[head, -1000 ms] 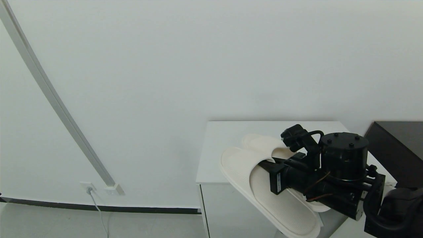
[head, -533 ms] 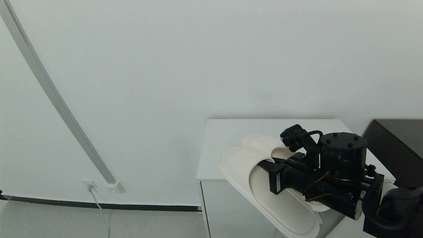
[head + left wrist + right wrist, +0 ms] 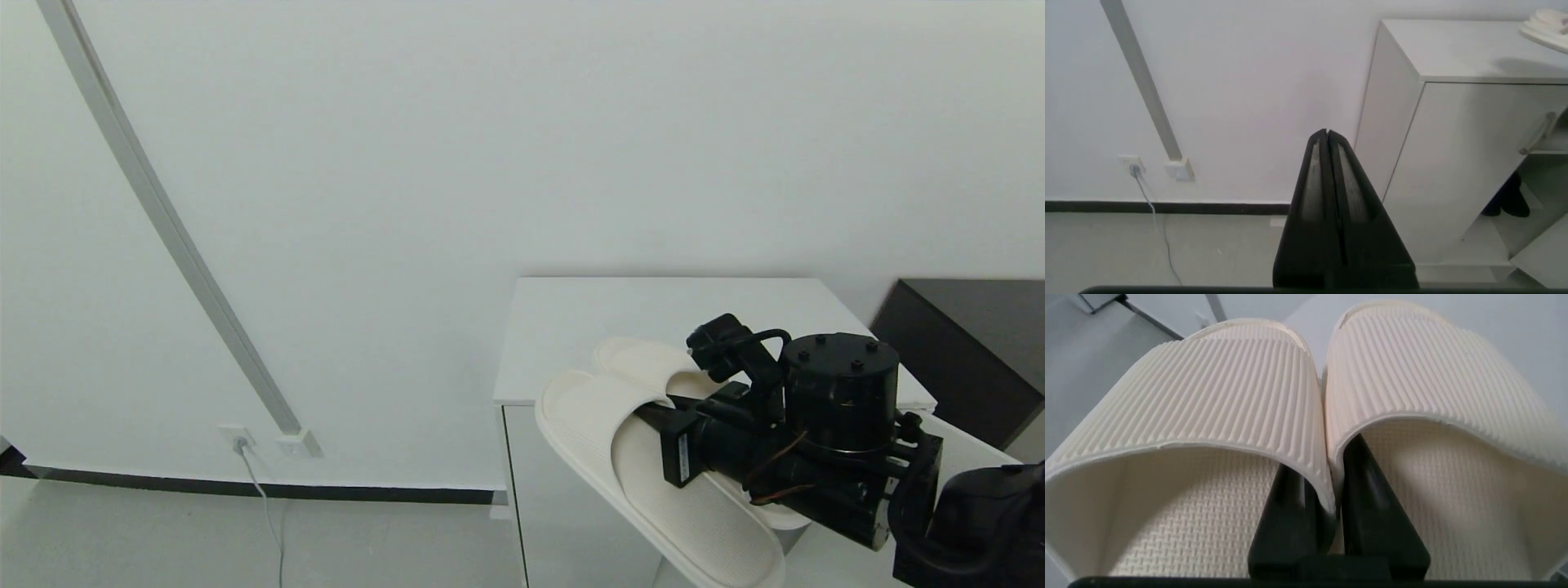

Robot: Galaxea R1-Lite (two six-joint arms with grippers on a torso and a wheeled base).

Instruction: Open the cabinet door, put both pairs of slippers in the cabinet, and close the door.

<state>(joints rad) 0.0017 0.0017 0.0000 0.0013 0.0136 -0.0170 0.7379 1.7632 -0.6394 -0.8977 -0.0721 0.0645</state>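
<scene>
Slippers (image 3: 645,457), cream pair: you have them in the air at the front edge of the white cabinet (image 3: 653,310), toes toward the wall. (Obs. 1)

Confirmed. Your right gripper (image 3: 1329,490) is clamped on the two inner strap walls where they meet, with one finger inside each slipper. Your left gripper (image 3: 1327,143) is pressed closed on nothing, held up in front of the cabinet. (Obs. 2)

Handling, judged: light, soft, ribbed material that flexes easily and is not fragile. The long soles hang past your grip, so expect sag and swing. (Obs. 1)

Agreed. The best hold is deep at the paired straps, so one pinch carries both. The cabinet door (image 3: 1470,155) looks swung open, with shelves showing beside it. (Obs. 2)
</scene>
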